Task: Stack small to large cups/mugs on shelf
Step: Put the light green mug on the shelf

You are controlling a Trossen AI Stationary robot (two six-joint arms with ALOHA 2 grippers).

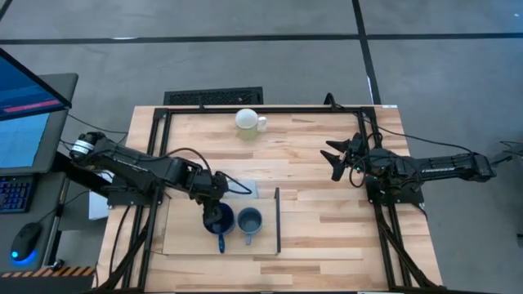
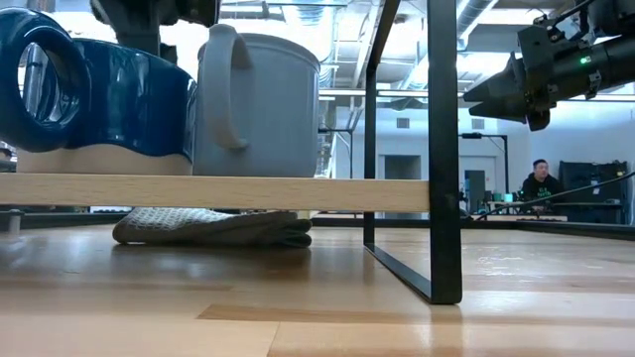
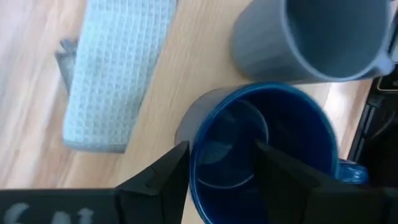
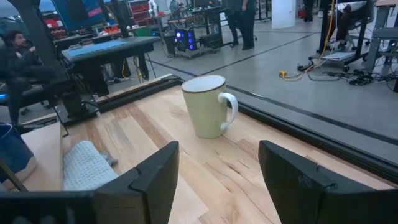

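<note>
Your left gripper (image 1: 217, 214) sits over the navy mug (image 1: 219, 220) on the shelf (image 1: 184, 237), one finger inside the rim, one outside the wall. The left wrist view shows the fingers (image 3: 163, 177) straddling the rim of the navy mug (image 3: 267, 155); they are part open, not clamped on it, though actual contact on the wall is hard to confirm. The grey mug (image 1: 249, 220) stands just beside it on the same shelf, handles toward the front edge. The low view puts both upright on the board, the navy mug (image 2: 94, 99) touching or nearly touching the grey mug (image 2: 260, 104), with the folded cloth (image 2: 213, 227) on the table beneath and behind.

The pale green mug (image 1: 248, 120) stands well apart at the table's far edge, untouched. Your right gripper (image 1: 339, 157) hovers above the table's right side, fingers spread, holding nothing; its wrist camera faces the pale green mug (image 4: 208, 106).

Step in hand: settling the navy mug on the shelf. Next, I judge, lift straight up off it so the inside finger clears the rim without tipping it into the grey mug. Then fetch the pale green mug.
</note>
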